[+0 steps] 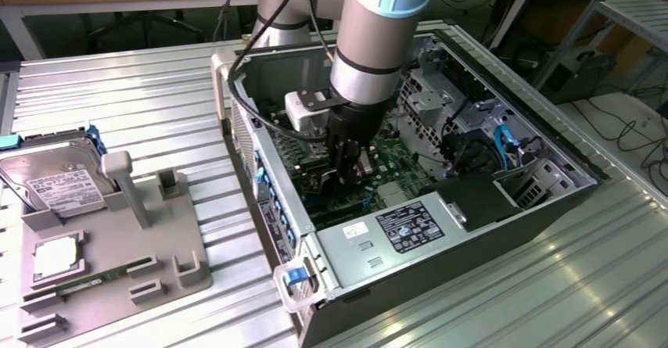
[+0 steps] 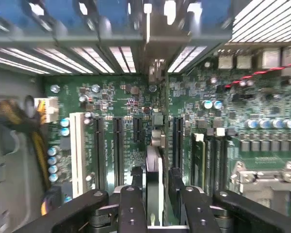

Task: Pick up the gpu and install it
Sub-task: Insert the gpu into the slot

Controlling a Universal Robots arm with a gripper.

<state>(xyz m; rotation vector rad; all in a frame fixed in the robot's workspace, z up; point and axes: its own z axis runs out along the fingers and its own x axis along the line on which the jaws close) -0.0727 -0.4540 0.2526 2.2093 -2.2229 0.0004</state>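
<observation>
The gpu is a thin dark card standing on edge in a slot of the green motherboard, running toward the case's slotted rear wall. My gripper straddles its top edge. The black fingers stand on either side of the card, with a slim gap showing at each, so the gripper is open. In the exterior view my gripper reaches down into the open computer case, low over the board.
Inside the case are a silver power supply with a black label, drive cages and blue cables. On the exterior view's left a grey fixture holds a silver hard drive and a green memory stick.
</observation>
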